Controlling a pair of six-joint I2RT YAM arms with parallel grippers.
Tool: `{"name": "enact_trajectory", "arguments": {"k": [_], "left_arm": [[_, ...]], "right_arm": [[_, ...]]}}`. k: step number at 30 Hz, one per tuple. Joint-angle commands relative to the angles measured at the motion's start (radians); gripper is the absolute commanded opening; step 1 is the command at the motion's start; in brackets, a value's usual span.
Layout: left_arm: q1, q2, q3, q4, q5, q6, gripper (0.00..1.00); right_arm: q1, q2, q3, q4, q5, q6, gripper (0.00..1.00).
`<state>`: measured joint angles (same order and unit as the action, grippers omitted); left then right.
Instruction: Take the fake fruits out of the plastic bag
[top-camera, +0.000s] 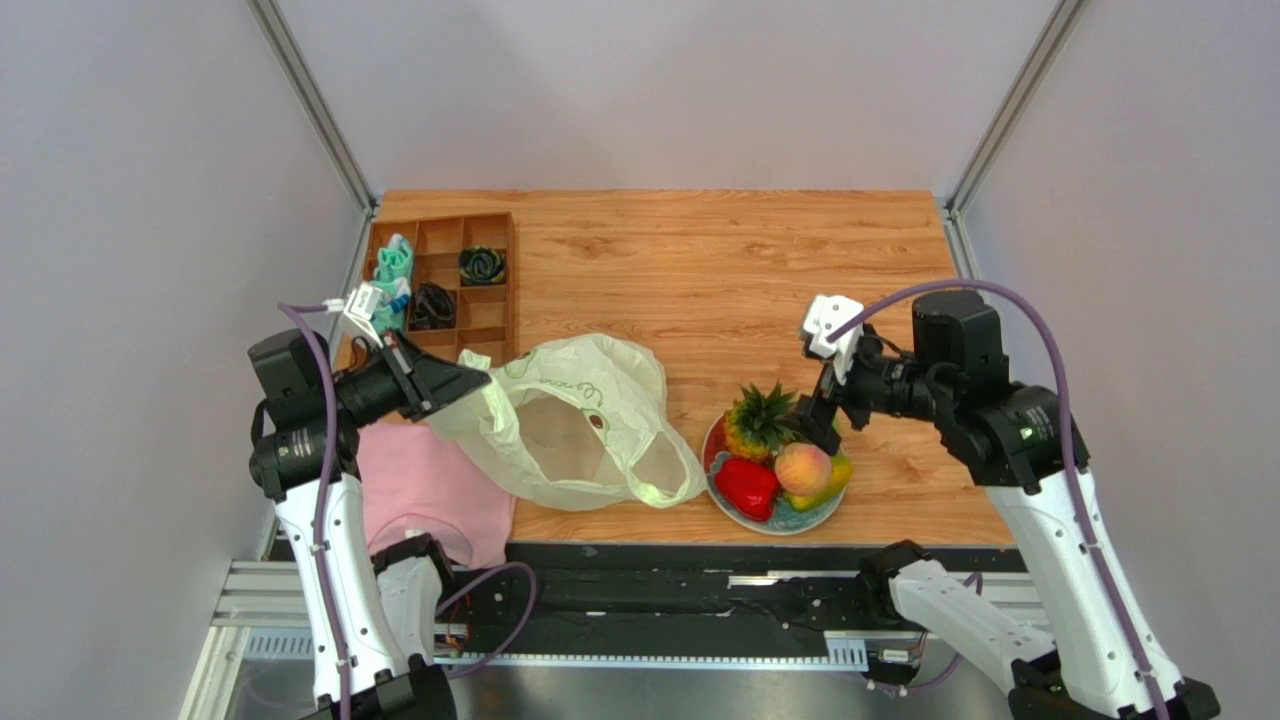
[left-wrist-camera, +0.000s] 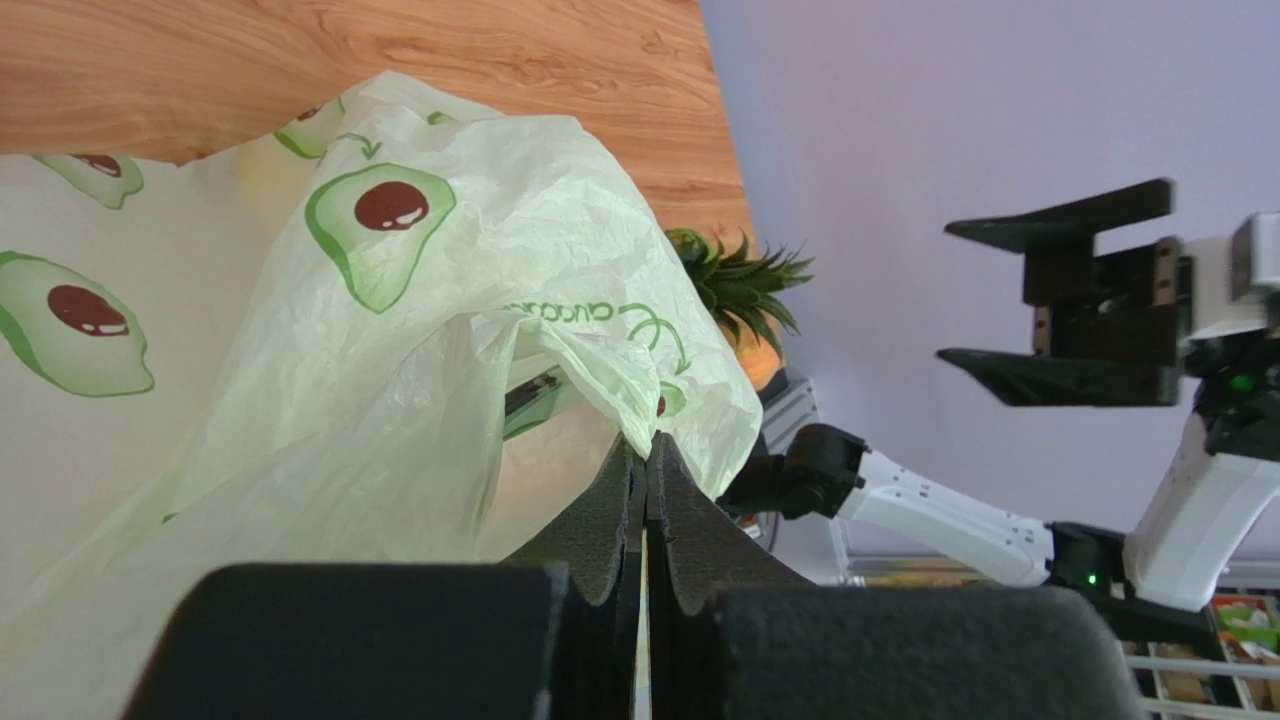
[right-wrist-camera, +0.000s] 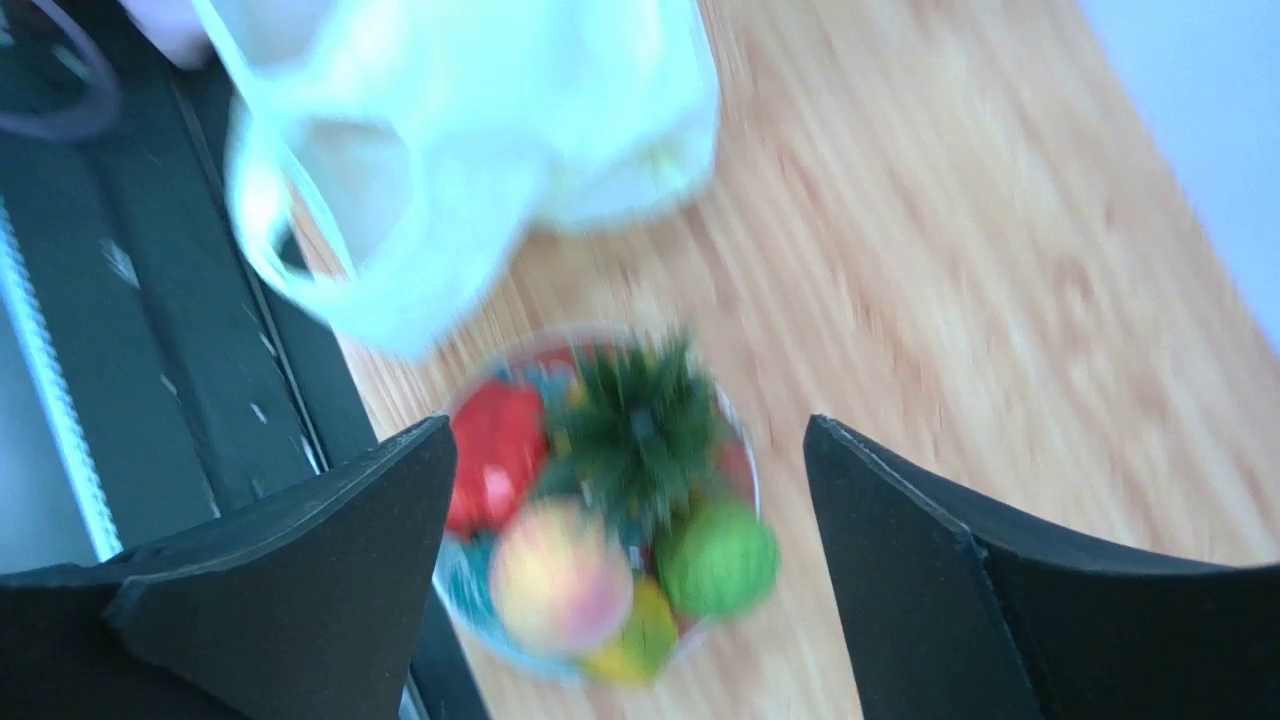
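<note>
Grey walls on three sides, wooden worktop (top-camera: 721, 255) in the middle.

Left tool (left-wrist-camera: 646, 465): fingers pressed fully together on a fold of the plastic bag (top-camera: 579, 413) at its rim. This holds that edge lifted at the left side of the worktop, above the pink cloth (top-camera: 436, 488). The rest of the bag slumps on the wood with its mouth gaping toward the near edge.

Right tool (right-wrist-camera: 628, 435): jaws spread wide with nothing between them, hanging over the plate (top-camera: 774, 525), which sits just right of the bag.

On the plate:
- pineapple (top-camera: 759, 417)
- red pepper-like fruit (top-camera: 745, 485)
- peach (top-camera: 804, 468)
- green ball (right-wrist-camera: 718, 558)
- mango (right-wrist-camera: 639, 645)

All are packed together and touching. The right wrist view is motion-blurred, so fine detail is poor.

Judgement: five fruits are out and the bag looks slack. I cannot tell whether anything remains in its folds.

Step in hand, as I read it: clear the right tool from the plate.
- Raise it straight up before any sideways travel. The pineapple crown stands tallest and sits right under the jaws, so a low sweep could tip the pile.
- Left grip should hold the rim high and steady so the bag mouth stays readable from above.
- Keep well away from the compartment tray (top-camera: 451, 285) behind the left arm.
</note>
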<state>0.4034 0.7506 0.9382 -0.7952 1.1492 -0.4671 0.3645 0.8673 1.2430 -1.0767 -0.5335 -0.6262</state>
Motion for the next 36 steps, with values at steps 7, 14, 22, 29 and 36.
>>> {"name": "enact_trajectory", "arguments": {"k": [7, 14, 22, 29, 36], "left_arm": [[0.006, -0.068, -0.018, -0.006, 0.055, -0.015, 0.0], [0.017, -0.083, -0.01, 0.016, 0.032, -0.047, 0.0], [0.017, -0.12, 0.103, -0.209, 0.063, 0.1, 0.0], [0.017, -0.16, 0.235, -0.424, 0.142, 0.238, 0.0], [0.015, -0.16, 0.416, -0.598, 0.187, 0.375, 0.0]], "right_arm": [[0.566, 0.416, 0.262, 0.308, -0.097, 0.163, 0.52], [0.62, 0.689, 0.329, 0.402, -0.198, 0.206, 0.27], [0.607, 0.921, 0.378, 0.555, 0.371, 0.541, 0.09], [0.599, 1.015, 0.374, 0.511, 0.509, 0.565, 0.37], [0.616, 1.049, 0.328, 0.555, 0.532, 0.563, 0.77]]}}
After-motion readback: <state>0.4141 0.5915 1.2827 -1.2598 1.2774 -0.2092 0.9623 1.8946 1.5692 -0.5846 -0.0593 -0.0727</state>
